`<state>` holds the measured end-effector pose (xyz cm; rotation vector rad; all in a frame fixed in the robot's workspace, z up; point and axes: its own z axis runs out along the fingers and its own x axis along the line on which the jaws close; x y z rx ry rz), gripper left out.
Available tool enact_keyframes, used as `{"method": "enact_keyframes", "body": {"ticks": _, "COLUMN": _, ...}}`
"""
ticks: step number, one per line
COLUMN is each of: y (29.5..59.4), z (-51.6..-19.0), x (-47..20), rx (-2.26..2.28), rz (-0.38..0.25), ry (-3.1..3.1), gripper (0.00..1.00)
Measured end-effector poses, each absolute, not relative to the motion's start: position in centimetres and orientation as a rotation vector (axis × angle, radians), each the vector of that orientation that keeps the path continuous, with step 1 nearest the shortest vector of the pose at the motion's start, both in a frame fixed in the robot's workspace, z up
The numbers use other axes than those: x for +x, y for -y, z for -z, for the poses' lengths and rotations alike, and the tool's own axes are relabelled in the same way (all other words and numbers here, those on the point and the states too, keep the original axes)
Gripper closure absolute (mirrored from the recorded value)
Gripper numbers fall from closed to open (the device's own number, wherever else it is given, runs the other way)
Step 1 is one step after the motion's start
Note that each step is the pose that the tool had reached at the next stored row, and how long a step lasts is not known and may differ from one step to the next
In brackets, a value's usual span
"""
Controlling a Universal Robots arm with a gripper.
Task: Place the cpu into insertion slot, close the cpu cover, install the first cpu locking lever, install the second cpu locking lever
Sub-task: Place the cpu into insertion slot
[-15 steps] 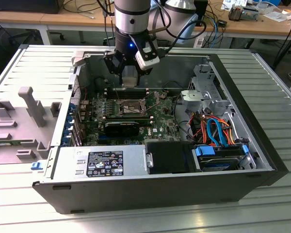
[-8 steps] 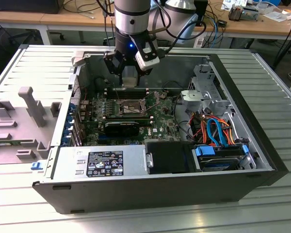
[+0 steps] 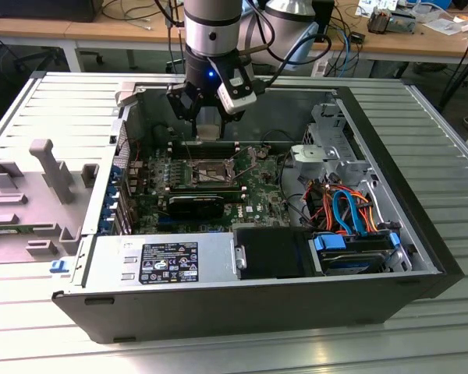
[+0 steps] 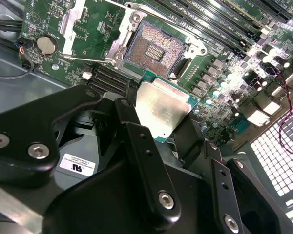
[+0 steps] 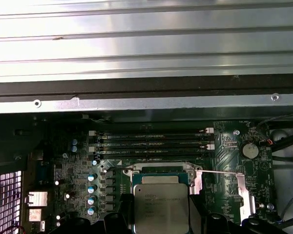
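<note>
In the exterior view, the tool (image 3: 207, 123) is seen at upper middle, near the insertion slot (image 3: 208, 173). In the second wrist view, the cpu (image 4: 162, 108) is gripped by its edges, apart from the slot. In the first wrist view, it looks level; corners should be aligned before seating.

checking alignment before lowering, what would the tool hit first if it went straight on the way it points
Probably the slot, lying open beyond the cpu held in the tool. It might catch the rim instead, as depth is unclear.
</note>
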<state>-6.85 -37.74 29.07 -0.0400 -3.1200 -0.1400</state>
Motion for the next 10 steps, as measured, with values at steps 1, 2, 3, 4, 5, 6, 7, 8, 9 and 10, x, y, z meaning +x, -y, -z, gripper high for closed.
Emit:
{"method": "enact_keyframes", "body": {"ticks": 1, "y": 37.74, "z": -29.05, "x": -6.85, "rx": -0.04, "rz": 0.14, "ry": 3.12, "gripper": 0.45}}
{"method": "enact_keyframes", "body": {"ticks": 2, "y": 37.74, "z": -29.04, "x": -6.85, "rx": -0.04, "rz": 0.14, "ry": 3.12, "gripper": 0.45}}
{"method": "enact_keyframes", "body": {"ticks": 3, "y": 37.74, "z": -29.02, "x": -6.85, "rx": -0.04, "rz": 0.14, "ry": 3.12, "gripper": 0.45}}
{"method": "enact_keyframes", "body": {"ticks": 4, "y": 37.74, "z": -29.0, "x": -6.85, "rx": -0.04, "rz": 0.14, "ry": 3.12, "gripper": 0.45}}
{"method": "enact_keyframes", "body": {"ticks": 5, "y": 37.74, "z": -28.98, "x": -6.85, "rx": -0.04, "rz": 0.14, "ry": 3.12, "gripper": 0.45}}
{"method": "enact_keyframes", "body": {"ticks": 6, "y": 37.74, "z": -28.96, "x": -6.85, "rx": -0.04, "rz": 0.14, "ry": 3.12, "gripper": 0.45}}
{"method": "enact_keyframes", "body": {"ticks": 7, "y": 37.74, "z": -28.94, "x": -6.85, "rx": -0.04, "rz": 0.14, "ry": 3.12, "gripper": 0.45}}
{"method": "enact_keyframes", "body": {"ticks": 8, "y": 37.74, "z": -28.93, "x": -6.85, "rx": -0.04, "rz": 0.14, "ry": 3.12, "gripper": 0.45}}
{"method": "enact_keyframes", "body": {"ticks": 9, "y": 37.74, "z": -28.91, "x": -6.85, "rx": -0.04, "rz": 0.14, "ry": 3.12, "gripper": 0.45}}
{"method": "enact_keyframes", "body": {"ticks": 10, "y": 37.74, "z": -28.9, "x": -6.85, "rx": -0.04, "rz": 0.14, "ry": 3.12, "gripper": 0.45}}
